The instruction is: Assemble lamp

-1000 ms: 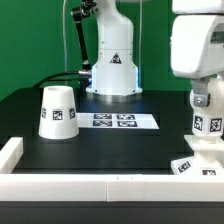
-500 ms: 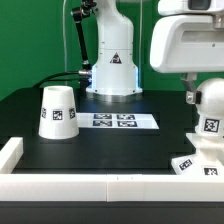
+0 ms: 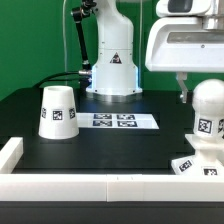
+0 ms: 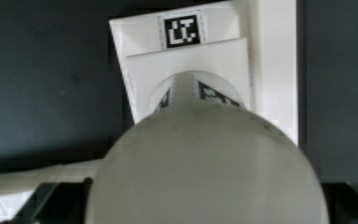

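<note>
The ball-shaped bulb (image 3: 207, 108) stands upright on the low sloped base (image 3: 197, 163) at the exterior view's right edge. My gripper (image 3: 205, 92) hangs just above it, closed on the bulb, with one finger (image 3: 183, 90) against the side of its top. In the wrist view the bulb (image 4: 202, 160) fills the space between the jaws of my gripper (image 4: 202, 205), and the tagged base (image 4: 185, 60) lies beyond it. The cup-like shade (image 3: 57, 110) stands mouth down on the exterior view's left, far from the gripper.
The marker board (image 3: 120, 121) lies flat mid-table between the shade and the base. The arm's white pedestal (image 3: 112, 65) stands at the back. A low white wall (image 3: 60, 180) runs along the front edge and turns up the left side.
The gripper has turned in place. The bulb has stayed standing on the base.
</note>
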Tool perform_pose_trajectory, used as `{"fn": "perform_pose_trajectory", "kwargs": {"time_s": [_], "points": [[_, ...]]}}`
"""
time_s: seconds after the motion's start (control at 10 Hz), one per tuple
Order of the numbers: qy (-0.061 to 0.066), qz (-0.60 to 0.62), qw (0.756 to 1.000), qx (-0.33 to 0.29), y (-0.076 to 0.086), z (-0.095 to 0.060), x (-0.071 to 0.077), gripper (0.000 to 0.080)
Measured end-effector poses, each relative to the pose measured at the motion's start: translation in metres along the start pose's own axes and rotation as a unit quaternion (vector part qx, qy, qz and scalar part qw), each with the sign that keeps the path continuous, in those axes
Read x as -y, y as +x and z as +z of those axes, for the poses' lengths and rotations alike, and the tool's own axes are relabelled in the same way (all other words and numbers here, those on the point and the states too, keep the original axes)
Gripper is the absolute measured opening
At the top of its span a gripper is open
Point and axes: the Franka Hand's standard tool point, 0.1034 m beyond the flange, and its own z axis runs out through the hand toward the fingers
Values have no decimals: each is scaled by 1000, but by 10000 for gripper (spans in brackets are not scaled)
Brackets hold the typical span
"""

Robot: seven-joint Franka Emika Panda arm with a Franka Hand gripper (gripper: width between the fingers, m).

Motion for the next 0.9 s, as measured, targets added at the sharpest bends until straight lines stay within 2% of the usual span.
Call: {"fn": "perform_pose_trajectory", "kwargs": {"time_s": [0.4, 0.8, 0.9], "points": [[2, 162, 987, 3, 0, 0, -1, 580], [8, 225, 974, 7, 0, 1, 0, 580], [8, 213, 977, 7, 0, 1, 0, 669]]}}
